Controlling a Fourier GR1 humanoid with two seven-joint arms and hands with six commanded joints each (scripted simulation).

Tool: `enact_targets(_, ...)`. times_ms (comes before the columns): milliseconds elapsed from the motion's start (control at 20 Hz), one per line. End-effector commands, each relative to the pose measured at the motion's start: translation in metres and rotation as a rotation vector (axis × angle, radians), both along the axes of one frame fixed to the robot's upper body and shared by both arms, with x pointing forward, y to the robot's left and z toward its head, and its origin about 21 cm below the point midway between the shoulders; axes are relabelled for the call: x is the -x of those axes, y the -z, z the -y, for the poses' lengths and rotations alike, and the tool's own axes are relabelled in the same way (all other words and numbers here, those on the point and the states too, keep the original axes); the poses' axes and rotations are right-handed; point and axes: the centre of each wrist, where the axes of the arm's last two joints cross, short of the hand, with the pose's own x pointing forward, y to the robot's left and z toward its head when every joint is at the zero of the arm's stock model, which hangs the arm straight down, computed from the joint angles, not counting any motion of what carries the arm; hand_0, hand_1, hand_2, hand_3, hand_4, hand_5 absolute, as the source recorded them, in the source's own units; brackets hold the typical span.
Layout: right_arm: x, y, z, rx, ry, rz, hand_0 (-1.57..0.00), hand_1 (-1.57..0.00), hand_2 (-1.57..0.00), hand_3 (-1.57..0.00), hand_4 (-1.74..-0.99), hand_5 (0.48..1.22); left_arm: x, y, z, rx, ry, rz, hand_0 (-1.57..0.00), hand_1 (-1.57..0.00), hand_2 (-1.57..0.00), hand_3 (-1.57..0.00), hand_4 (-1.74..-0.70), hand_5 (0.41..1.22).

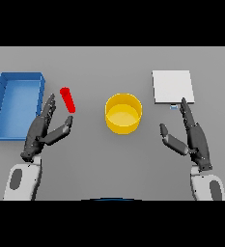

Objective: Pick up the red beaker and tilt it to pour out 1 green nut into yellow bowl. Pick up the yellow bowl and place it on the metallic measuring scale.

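Note:
A red beaker [67, 99] stands upright on the grey table, left of centre. My left hand [40, 129] is just below and left of it, fingers straight and thumb spread, open, not touching it. The yellow bowl [123, 113] sits in the middle of the table; I see nothing inside it. The metallic measuring scale [172, 87], a pale square plate, lies at the upper right. My right hand [195, 136] is open below the scale, its fingertips pointing up near the plate's front edge.
A blue rectangular tray [0, 108] sits at the far left, close beside my left hand.

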Motion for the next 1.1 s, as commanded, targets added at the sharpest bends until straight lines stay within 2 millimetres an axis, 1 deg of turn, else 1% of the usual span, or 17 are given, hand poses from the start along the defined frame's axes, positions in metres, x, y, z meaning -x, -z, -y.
enact_targets(0, 0.000, -0.001, 0.000, -0.005, -0.002, 0.010, 0.00, 0.00, 0.00, 0.00, -1.280, 0.679, -0.007, 0.002, 0.001, 0.006, 0.006, -0.003, 0.00, 0.00, 0.00, 0.00, -1.33, 0.713)
enact_targets(50, -0.001, -0.003, -0.005, -0.006, -0.012, 0.020, 0.00, 0.00, 0.00, 0.00, -1.286, 0.676, -0.013, 0.002, 0.003, 0.006, 0.008, 0.002, 0.00, 0.00, 0.00, 0.00, -1.36, 0.724)
enact_targets(150, 0.002, 0.000, -0.001, -0.016, -0.005, 0.012, 0.00, 0.00, 0.00, 0.00, -1.304, 0.678, -0.020, 0.010, 0.006, -0.008, 0.020, -0.008, 0.00, 0.00, 0.00, 0.00, -1.38, 0.738)
enact_targets(250, 0.003, -0.001, -0.002, -0.016, -0.008, 0.008, 0.00, 0.00, 0.00, 0.00, -1.312, 0.681, -0.034, 0.010, 0.005, -0.005, 0.015, -0.017, 0.00, 0.00, 0.00, 0.00, -1.38, 0.739)
enact_targets(300, 0.003, -0.001, -0.004, -0.019, -0.004, 0.005, 0.00, 0.00, 0.00, 0.00, -1.321, 0.683, -0.040, 0.014, 0.001, -0.022, 0.000, -0.037, 0.00, 0.00, 0.00, 0.00, -1.38, 0.738)
enact_targets(350, 0.001, 0.000, -0.003, -0.018, -0.002, 0.001, 0.00, 0.00, 0.00, 0.00, -1.329, 0.685, -0.046, 0.017, 0.004, -0.029, -0.008, -0.050, 0.00, 0.00, 0.00, 0.00, -1.37, 0.733)
enact_targets(450, 0.000, -0.001, -0.002, -0.026, 0.007, -0.004, 0.00, 0.00, 0.00, 0.00, -1.337, 0.687, -0.051, 0.026, 0.008, -0.016, -0.007, -0.057, 0.00, 0.00, 0.00, 0.00, -1.35, 0.720)
enact_targets(500, 0.000, -0.003, -0.001, -0.029, 0.011, 0.001, 0.00, 0.00, 0.00, 0.00, -1.339, 0.688, -0.058, 0.028, 0.006, -0.017, -0.014, -0.071, 0.00, 0.00, 0.00, 0.00, -1.35, 0.718)
enact_targets(550, 0.002, -0.003, -0.001, -0.029, 0.009, -0.001, 0.00, 0.00, 0.00, 0.00, -1.341, 0.689, -0.063, 0.030, 0.009, -0.008, -0.010, -0.067, 0.00, 0.00, 0.00, 0.00, -1.34, 0.717)
enact_targets(800, -0.001, -0.005, -0.001, -0.032, 0.004, -0.001, 0.00, 0.00, 0.00, 0.00, -1.333, 0.687, -0.086, 0.025, 0.009, -0.018, -0.003, -0.059, 0.00, 0.00, 0.00, 0.00, -1.32, 0.711)
enact_targets(850, 0.001, -0.001, 0.000, -0.029, 0.008, -0.005, 0.00, 0.00, 0.00, 0.00, -1.331, 0.687, -0.089, 0.025, 0.007, -0.021, 0.003, -0.059, 0.00, 0.00, 0.00, 0.00, -1.32, 0.706)
enact_targets(900, -0.001, -0.002, -0.001, -0.033, 0.007, -0.011, 0.00, 0.00, 0.00, 0.00, -1.332, 0.685, -0.093, 0.023, 0.013, -0.018, 0.009, -0.062, 0.00, 0.00, 0.00, 0.00, -1.31, 0.704)
enact_targets(950, -0.001, 0.001, -0.004, -0.041, 0.007, -0.018, 0.00, 0.00, 0.00, 0.00, -1.329, 0.684, -0.098, 0.021, 0.012, -0.022, 0.010, -0.065, 0.00, 0.00, 0.00, 0.00, -1.31, 0.703)
enact_targets(1000, -0.004, -0.003, -0.005, -0.039, 0.010, -0.007, 0.00, 0.00, 0.00, 0.00, -1.324, 0.683, -0.099, 0.024, 0.015, -0.026, 0.016, -0.062, 0.00, 0.00, 0.00, 0.00, -1.31, 0.706)
enact_targets(1050, -0.003, -0.004, -0.001, -0.037, 0.011, 0.001, 0.00, 0.00, 0.00, 0.00, -1.320, 0.683, -0.099, 0.027, 0.017, -0.021, 0.019, -0.060, 0.00, 0.00, 0.00, 0.00, -1.32, 0.708)
